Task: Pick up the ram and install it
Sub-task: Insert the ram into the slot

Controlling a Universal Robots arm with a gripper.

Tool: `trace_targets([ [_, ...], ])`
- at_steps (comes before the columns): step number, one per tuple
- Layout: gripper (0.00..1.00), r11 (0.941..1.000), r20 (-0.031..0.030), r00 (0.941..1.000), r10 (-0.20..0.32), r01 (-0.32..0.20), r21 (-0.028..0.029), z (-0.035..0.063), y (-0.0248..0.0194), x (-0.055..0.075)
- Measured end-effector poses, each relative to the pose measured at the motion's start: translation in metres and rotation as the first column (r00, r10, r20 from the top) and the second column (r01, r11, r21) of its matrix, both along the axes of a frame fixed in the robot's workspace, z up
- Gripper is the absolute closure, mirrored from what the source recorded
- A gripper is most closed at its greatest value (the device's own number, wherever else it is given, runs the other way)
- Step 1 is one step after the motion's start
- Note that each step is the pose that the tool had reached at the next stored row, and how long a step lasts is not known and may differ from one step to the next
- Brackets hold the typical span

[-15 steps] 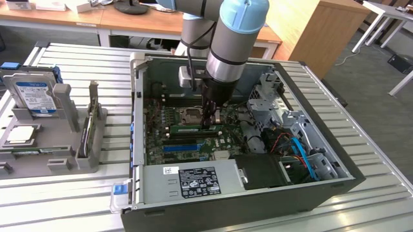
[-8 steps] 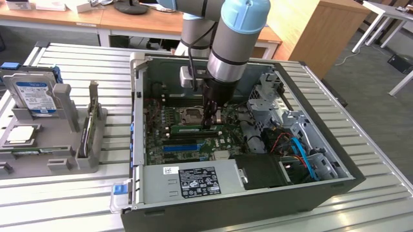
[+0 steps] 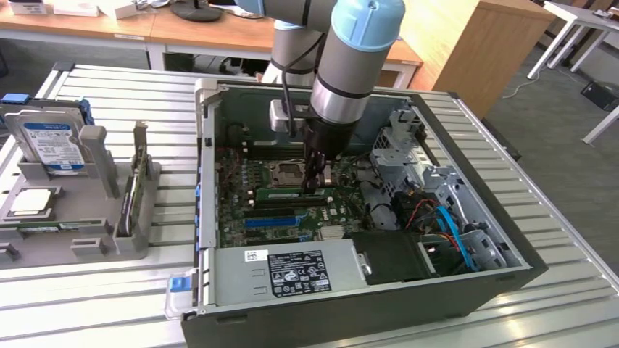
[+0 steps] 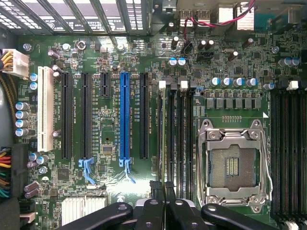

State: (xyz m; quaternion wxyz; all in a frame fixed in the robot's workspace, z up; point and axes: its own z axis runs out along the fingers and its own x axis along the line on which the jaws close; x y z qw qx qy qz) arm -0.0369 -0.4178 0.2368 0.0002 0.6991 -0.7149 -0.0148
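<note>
The ram (image 3: pixel 286 194), a thin green stick with a white label, stands on edge in a memory slot on the motherboard (image 3: pixel 242 217), just in front of the CPU socket (image 3: pixel 290 172). My gripper (image 3: pixel 312 188) reaches straight down into the open computer case (image 3: pixel 208 181) and is shut on the ram's top edge near the end towards the exterior view's right. In the wrist view the black fingertips (image 4: pixel 154 187) sit close together at my gripper (image 4: pixel 162 186), astride the thin edge of the ram (image 4: pixel 162 134), which runs along the slot to a white latch (image 4: pixel 162 85).
A blue expansion slot (image 4: pixel 124 115) and black slots lie beside the memory slots. The power supply (image 3: pixel 290 272) fills the case's front, with a drive cage (image 3: pixel 406 145) and cables at the exterior view's right. A grey holder (image 3: pixel 87 217) outside the case carries a hard drive (image 3: pixel 48 141).
</note>
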Motion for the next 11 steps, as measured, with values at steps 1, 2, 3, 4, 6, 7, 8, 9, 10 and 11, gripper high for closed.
trace_targets([
  [1,0.88,1.0,0.0001,1.0,0.0,0.0,0.0,0.0,0.0,0.0],
  [2,0.88,1.0,0.0,1.0,0.0,0.0,0.0,-0.0002,0.0,0.0],
  [3,0.88,1.0,0.0002,1.0,0.0,0.0,0.0003,-0.0005,0.0,0.0],
  [4,0.88,1.0,0.0001,1.0,0.0,0.0,0.0002,-0.0007,0.0,0.0],
  [6,0.88,1.0,0.0,1.0,0.0,0.0,-0.0001,-0.0009,0.0,0.0],
  [7,0.88,1.0,-0.0001,1.0,0.0,0.0,-0.0002,-0.0009,0.0,0.0],
  [8,0.88,1.0,0.0,1.0,0.0,0.0,-0.0001,-0.0011,0.0,0.0],
  [9,0.88,1.0,0.0,1.0,0.0,0.0,0.0,-0.0013,0.0,0.0],
  [10,0.88,1.0,0.0001,1.0,0.0,0.0,0.0002,-0.0016,0.0,0.0],
  [11,0.88,1.0,0.0002,1.0,0.0,0.0,0.0003,-0.002,0.0001,0.0],
])
